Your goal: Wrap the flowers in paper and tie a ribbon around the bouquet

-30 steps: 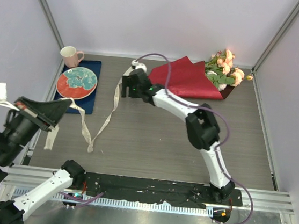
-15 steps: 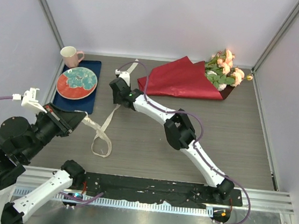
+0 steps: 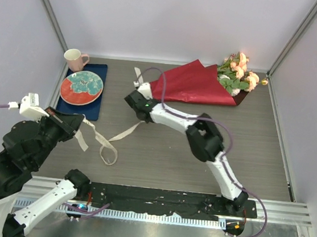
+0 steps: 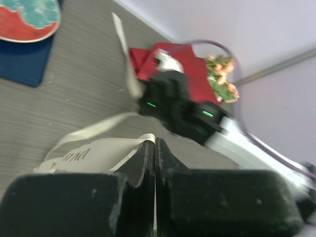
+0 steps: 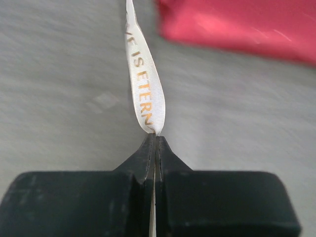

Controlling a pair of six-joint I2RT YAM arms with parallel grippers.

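Seen from above, the bouquet (image 3: pixel 208 85) lies at the table's (image 3: pixel 159 158) far right corner. The flowers (image 3: pixel 241 71) face the right wall, and their stems sit inside a cone of the paper (image 3: pixel 185 86) whose narrow end points left. It looks wrapped and parked there, which leaves the middle free for the tie.

Your right gripper (image 5: pixel 155 138) has its jaws pressed together on the ribbon (image 5: pixel 145 84). It pinches the strip close to one end, just beside the paper's narrow tip, and a short lettered tail runs on toward the back wall. Your left gripper (image 4: pixel 154 143), raised over the near left of the table, is likewise clamped on the ribbon's other end. Between the two grips the strip sags onto the table in a slack loop.

Holding both ends probably lets you draw the strip straight and carry it to the cone, rather than chase a floppy length.

For room, the centre and near right of the table lie bare, though your right arm stretches across them. At the far left, a blue tray (image 3: pixel 93 110) carries a plate (image 3: pixel 82 86), with a mug (image 3: pixel 73 58) behind it against the left wall. Your left gripper hangs near the tray's front edge, so sideways swings there are tight. The bouquet is close to the back wall and corner post, with little space behind it for passing ribbon.
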